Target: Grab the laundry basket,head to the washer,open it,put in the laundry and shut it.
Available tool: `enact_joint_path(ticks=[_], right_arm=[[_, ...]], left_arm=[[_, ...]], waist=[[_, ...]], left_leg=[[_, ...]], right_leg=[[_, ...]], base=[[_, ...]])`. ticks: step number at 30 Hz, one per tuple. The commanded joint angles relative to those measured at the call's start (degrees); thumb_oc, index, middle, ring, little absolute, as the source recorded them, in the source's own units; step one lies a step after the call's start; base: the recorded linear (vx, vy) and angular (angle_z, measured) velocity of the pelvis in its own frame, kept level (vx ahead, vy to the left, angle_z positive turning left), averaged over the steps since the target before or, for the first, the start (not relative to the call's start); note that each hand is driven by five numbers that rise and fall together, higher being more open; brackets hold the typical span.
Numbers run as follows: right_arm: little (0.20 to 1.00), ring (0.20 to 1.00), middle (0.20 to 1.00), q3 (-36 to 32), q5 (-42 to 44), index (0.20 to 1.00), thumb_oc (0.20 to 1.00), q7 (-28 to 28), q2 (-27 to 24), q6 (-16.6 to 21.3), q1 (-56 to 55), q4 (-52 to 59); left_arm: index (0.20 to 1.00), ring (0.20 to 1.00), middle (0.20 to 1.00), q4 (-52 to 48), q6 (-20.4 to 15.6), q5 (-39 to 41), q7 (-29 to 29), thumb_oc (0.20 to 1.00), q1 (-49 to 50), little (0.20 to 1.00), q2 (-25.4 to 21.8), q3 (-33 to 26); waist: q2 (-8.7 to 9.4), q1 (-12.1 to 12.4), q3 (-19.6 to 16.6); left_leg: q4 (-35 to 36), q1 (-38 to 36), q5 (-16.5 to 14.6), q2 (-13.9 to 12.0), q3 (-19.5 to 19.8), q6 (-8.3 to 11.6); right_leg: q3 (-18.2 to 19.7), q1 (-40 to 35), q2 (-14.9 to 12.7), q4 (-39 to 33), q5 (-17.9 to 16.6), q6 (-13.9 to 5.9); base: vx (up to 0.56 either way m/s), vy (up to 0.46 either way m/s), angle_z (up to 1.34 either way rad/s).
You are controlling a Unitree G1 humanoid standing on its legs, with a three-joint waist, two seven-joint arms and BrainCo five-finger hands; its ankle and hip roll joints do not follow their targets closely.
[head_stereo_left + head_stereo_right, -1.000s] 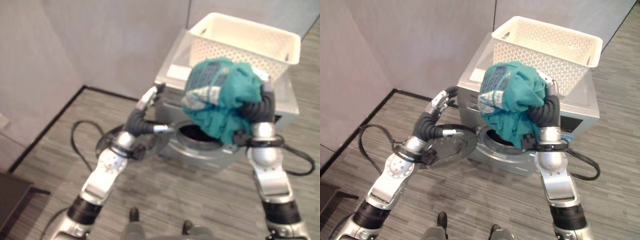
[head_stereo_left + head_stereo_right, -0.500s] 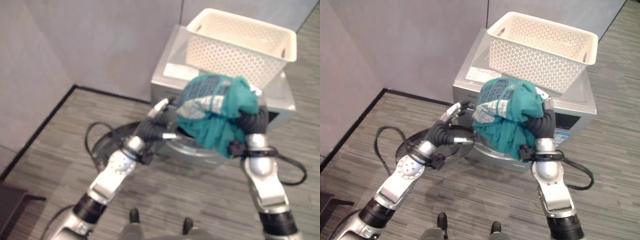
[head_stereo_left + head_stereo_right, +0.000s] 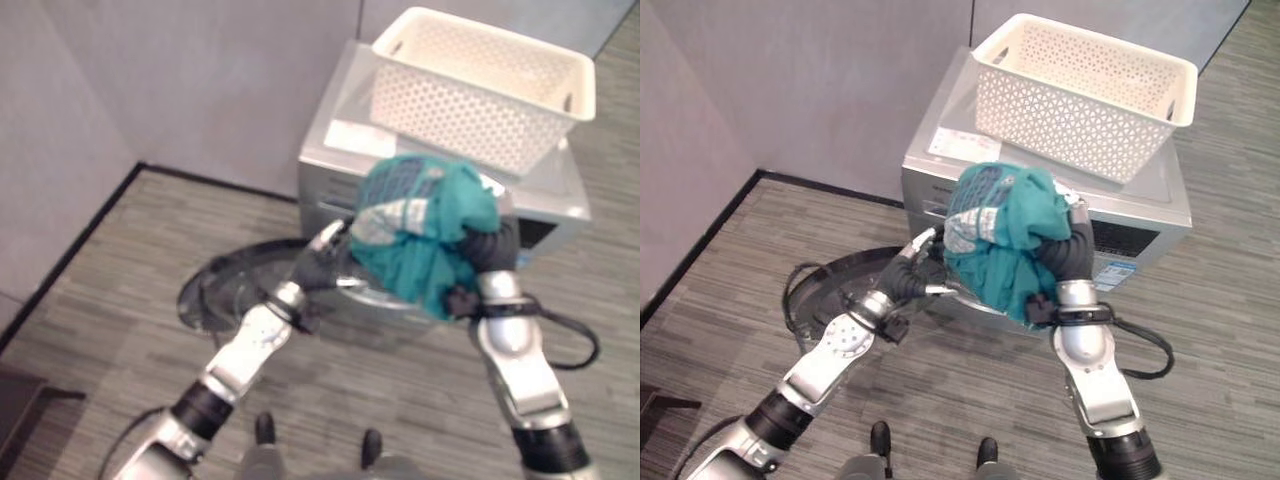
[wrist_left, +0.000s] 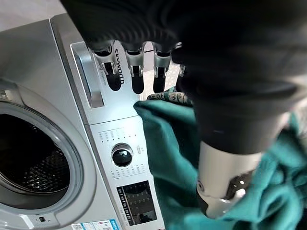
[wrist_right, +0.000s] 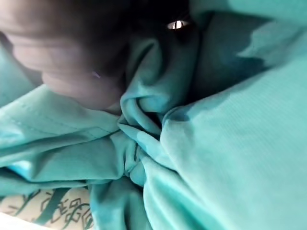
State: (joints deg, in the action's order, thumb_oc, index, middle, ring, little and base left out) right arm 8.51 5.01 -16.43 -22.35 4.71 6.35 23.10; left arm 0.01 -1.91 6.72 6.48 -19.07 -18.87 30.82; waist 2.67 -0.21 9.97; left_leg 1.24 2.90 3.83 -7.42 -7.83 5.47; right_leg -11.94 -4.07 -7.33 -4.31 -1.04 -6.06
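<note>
Lowered teal laundry (image 3: 1005, 240) hides right robot hand (image 3: 1065, 205), grip unclear; left robot hand (image 4: 134, 67) open.

Right hand (image 3: 1068, 228) — fingers buried in the bunched teal garment (image 3: 1002, 240), grip not readable. Garment covers most of the washer (image 3: 1140, 215) door opening. Basket (image 3: 1085, 90) interior — empty.

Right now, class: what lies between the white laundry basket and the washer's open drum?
In the right eye view the bundled teal laundry, carried on the right hand, hangs between the basket and the drum opening.
</note>
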Motion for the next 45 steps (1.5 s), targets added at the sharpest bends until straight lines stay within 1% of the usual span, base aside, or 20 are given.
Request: enact_joint_path(ticks=[1,2,3,9,16,19,22,26,27,30,31,32,33,35,41,45], right_arm=[[0.2,0.2,0.2,-0.66,2.92,0.2,0.2,-0.78,1.72,4.89,2.77,5.04],[0.2,0.2,0.2,1.12,4.82,0.2,0.2,-0.18,1.98,5.37,3.01,5.05],[0.2,0.2,0.2,1.14,4.88,0.2,0.2,-0.15,1.98,5.41,3.05,5.0],[0.2,0.2,0.2,7.34,8.07,0.2,0.2,2.23,1.2,5.8,4.03,5.6],[0.2,0.2,0.2,9.78,10.87,0.2,0.2,3.34,0.31,6.71,4.69,5.89],[0.2,0.2,0.2,10.91,11.82,0.2,0.2,3.6,0.32,7.12,5.74,5.84],[0.2,0.2,0.2,12.04,12.74,0.2,0.2,3.75,0.4,6.92,6.58,5.84],[0.2,0.2,0.2,12.37,14.1,0.2,0.2,3.73,0.44,6.7,6.9,6.09],[0.2,0.2,0.2,12.48,14.55,0.2,0.2,3.69,0.42,6.58,7.03,6.04],[0.2,0.2,0.2,12.87,15.71,0.2,0.2,3.46,0.49,6.76,7.47,6.0],[0.2,0.2,0.2,13.42,16.44,0.2,0.2,3.54,0.5,6.44,7.88,5.85],[0.2,0.2,0.2,13.41,16.45,0.2,0.2,3.54,0.49,6.45,7.91,5.83],[0.2,0.2,0.2,14.33,17.57,0.2,0.2,3.66,0.82,6.38,8.23,5.63],[0.2,0.2,0.2,14.94,17.86,0.2,0.2,3.54,0.97,6.38,8.62,5.5],[0.2,0.2,0.2,15.84,18.58,0.2,0.2,3.38,0.99,6.48,9.2,5.31],[0.2,0.2,0.2,16.24,19.28,0.2,0.2,3.17,0.42,7.14,8.81,5.43]], left_arm=[[1.0,1.0,1.0,2.34,-3.25,-4.21,3.02,1.0,-6.78,1.0,1.36,1.14],[1.0,1.0,1.0,2.99,-3.53,-5.72,4.15,1.0,-7.49,1.0,1.31,1.34],[1.0,1.0,1.0,3.09,-3.59,-5.78,4.22,1.0,-7.52,1.0,1.33,1.35],[1.0,1.0,1.0,7.5,-3.84,-9.34,8.03,1.0,-9.45,1.0,1.98,2.15],[1.0,1.0,1.0,8.56,-4.48,-11.89,9.97,1.0,-9.12,1.0,1.04,1.48],[1.0,1.0,1.0,9.3,-4.76,-11.82,10.62,1.0,-8.82,1.0,1.1,1.43],[1.0,1.0,1.0,10.22,-4.57,-9.77,10.9,1.0,-8.01,1.0,1.85,1.2],[1.0,1.0,1.0,10.09,-4.22,-1.52,8.26,1.0,-6.59,1.0,3.34,1.28],[1.0,1.0,1.0,10.24,-4.25,1.17,8.01,1.0,-6.16,1.0,3.85,1.27],[1.0,1.0,1.0,10.33,-3.99,5.55,7.62,1.0,-5.89,1.0,4.97,2.04],[0.79,0.79,0.79,10.61,-3.82,8.53,7.2,0.79,-6.25,0.79,5.69,2.81],[0.586,0.586,0.586,10.63,-3.82,8.57,7.18,0.586,-6.29,0.586,5.69,2.8],[0.429,0.429,0.429,10.89,-3.7,11.45,7.08,0.429,-6.69,0.429,6.68,3.57],[0.2,0.2,0.2,11.33,-3.72,12.2,7.19,0.2,-7.08,0.2,7.14,4.08],[0.2,0.2,0.2,12.02,-3.92,14.37,7.38,0.2,-8.42,0.2,8.32,5.1],[0.2,0.2,0.2,12.57,-4.8,15.44,8.5,0.2,-8.6,0.2,9.21,5.62]], waist=[[1.05,-0.31,-2.09],[1.19,-0.25,-2.04],[1.2,-0.25,-2.03],[1.88,-0.16,-1.58],[2.27,0.02,-1.31],[2.5,0.09,-1.25],[2.68,0.21,-1.27],[2.88,0.26,-1.28],[2.91,0.28,-1.28],[2.96,0.2,-1.31],[2.96,0.12,-1.25],[2.95,0.11,-1.24],[2.9,0.02,-1.28],[2.83,-0.06,-1.25],[3.0,-0.31,-1.03],[3.56,-0.55,-0.75]], left_leg=[[2.54,3.75,2.19,-1.09,0.64,-1.97],[2.86,3.58,2.29,-1.13,0.46,-1.98],[2.87,3.56,2.29,-1.13,0.43,-1.98],[3.02,3.38,2.47,-1.49,-0.24,-1.87],[3.08,3.35,2.57,-1.89,-0.69,-1.7],[3.09,3.23,2.59,-2.15,-1.05,-1.62],[3.07,3.06,2.62,-2.37,-1.31,-1.6],[3.02,2.94,2.69,-2.6,-1.27,-1.6],[2.98,2.99,2.73,-2.63,-1.14,-1.6],[2.94,3.14,2.79,-2.69,-0.88,-1.62],[2.96,3.21,2.79,-2.64,-0.78,-1.67],[2.96,3.22,2.79,-2.64,-0.77,-1.67],[2.98,3.25,2.78,-2.66,-0.79,-1.71],[2.99,3.27,2.75,-2.67,-0.82,-1.73],[3.07,3.38,2.65,-2.57,-0.94,-1.75],[3.14,3.49,2.62,-2.7,-1.2,-1.78]], right_leg=[[-2.42,-0.82,-1.15,6.46,9.1,-0.19],[-2.33,-0.65,-1.13,6.48,9.01,-0.26],[-2.3,-0.64,-1.14,6.49,9.01,-0.26],[-2.12,-0.33,-1.11,6.47,8.71,-0.41],[-2.0,-0.12,-0.9,6.49,8.68,-0.32],[-2.01,-0.04,-0.85,6.4,8.57,-0.42],[-1.78,-0.02,-0.76,6.34,8.5,-0.34],[-1.82,-0.17,-0.52,6.42,8.59,-0.1],[-1.95,-0.28,-0.44,6.41,8.65,-0.01],[-2.04,-0.45,-0.3,6.32,8.74,0.13],[-2.12,-0.45,-0.22,6.23,8.75,0.16],[-2.13,-0.45,-0.22,6.22,8.74,0.16],[-2.23,-0.5,-0.19,6.14,8.76,0.2],[-2.34,-0.51,-0.19,6.1,8.75,0.21],[-2.48,-0.53,-0.24,5.92,8.57,0.19],[-2.47,-0.27,-0.23,5.73,8.24,0.15]], base=[[0.0,0.0,0.0],[0.0,0.0,0.0],[0.01,0.004,-0.03],[0.01,0.0,-0.06],[0.0,-0.002,-0.01],[0.0,-0.01,-0.02],[0.02,-0.016,-0.14],[0.01,-0.013,-0.07],[0.0,0.0,0.0],[0.0,0.0,0.0],[0.0,0.0,0.0],[0.0,0.0,0.0],[0.0,0.0,0.0],[0.0,0.0,0.0],[0.0,0.0,0.0],[0.0,0.0,0.0]])
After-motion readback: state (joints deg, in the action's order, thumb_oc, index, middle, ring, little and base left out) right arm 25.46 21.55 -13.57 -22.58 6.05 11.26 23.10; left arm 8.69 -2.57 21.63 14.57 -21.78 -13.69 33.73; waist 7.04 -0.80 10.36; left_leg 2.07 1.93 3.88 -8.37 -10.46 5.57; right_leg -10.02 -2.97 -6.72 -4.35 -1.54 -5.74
